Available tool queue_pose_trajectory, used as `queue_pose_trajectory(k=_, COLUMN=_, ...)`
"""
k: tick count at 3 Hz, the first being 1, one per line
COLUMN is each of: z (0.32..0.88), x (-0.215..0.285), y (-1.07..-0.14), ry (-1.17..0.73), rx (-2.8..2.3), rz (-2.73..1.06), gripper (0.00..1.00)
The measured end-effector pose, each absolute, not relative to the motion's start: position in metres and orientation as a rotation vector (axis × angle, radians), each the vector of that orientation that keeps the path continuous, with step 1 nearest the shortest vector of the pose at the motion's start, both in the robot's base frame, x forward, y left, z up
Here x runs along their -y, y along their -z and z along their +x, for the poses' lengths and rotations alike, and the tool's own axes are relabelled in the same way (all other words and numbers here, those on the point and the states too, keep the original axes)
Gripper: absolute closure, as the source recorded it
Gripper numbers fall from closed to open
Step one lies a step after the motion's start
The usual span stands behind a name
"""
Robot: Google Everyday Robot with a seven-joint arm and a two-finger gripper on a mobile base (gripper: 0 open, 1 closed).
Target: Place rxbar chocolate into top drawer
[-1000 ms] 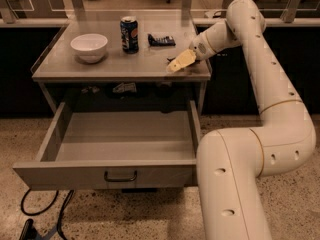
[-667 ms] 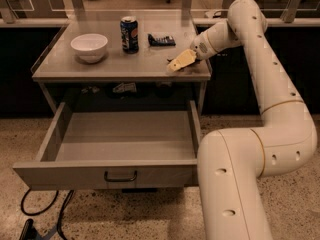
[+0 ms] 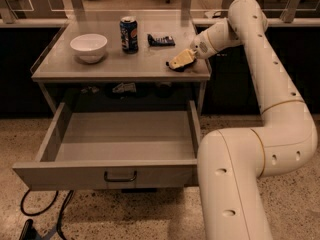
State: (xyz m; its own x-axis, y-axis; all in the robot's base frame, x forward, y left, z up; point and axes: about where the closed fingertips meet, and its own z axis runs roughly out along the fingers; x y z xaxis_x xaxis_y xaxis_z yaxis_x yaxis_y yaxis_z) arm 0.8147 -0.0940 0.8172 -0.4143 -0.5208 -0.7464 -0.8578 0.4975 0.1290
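My gripper (image 3: 179, 62) is down on the right front part of the table top (image 3: 120, 64), reaching in from the right. A small dark thing (image 3: 177, 68) shows just under its tip, mostly hidden; it looks like the rxbar chocolate, but no lettering can be seen. The top drawer (image 3: 60, 174) is pulled out wide below the table top. Its inside is bare light grey, and a small black bar handle (image 3: 120, 176) sits at the centre of its front panel.
On the table stand a white bowl (image 3: 89, 47) at the left, a blue soda can (image 3: 129, 34) in the middle and a dark bluish snack packet (image 3: 161, 39) behind my gripper. My arm's large white base (image 3: 235, 184) stands right of the drawer. Black cables (image 3: 45, 214) lie on the floor.
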Motion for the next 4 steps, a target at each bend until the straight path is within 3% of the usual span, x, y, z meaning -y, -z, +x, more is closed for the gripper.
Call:
queue_pose_trajectory(k=1, z=0.812, x=0.094, y=-0.825, ry=-0.672, rx=-2.096, rz=-1.127, gripper=0.89)
queue_pose_trajectory(k=2, z=0.812, x=0.094, y=-0.83, ry=-0.672, rx=-2.096, rz=-1.127, gripper=1.0)
queue_pose_trajectory(k=4, z=0.774, x=0.041, y=-0.938, ry=-0.55, rx=-2.001, rz=-1.298, gripper=1.0)
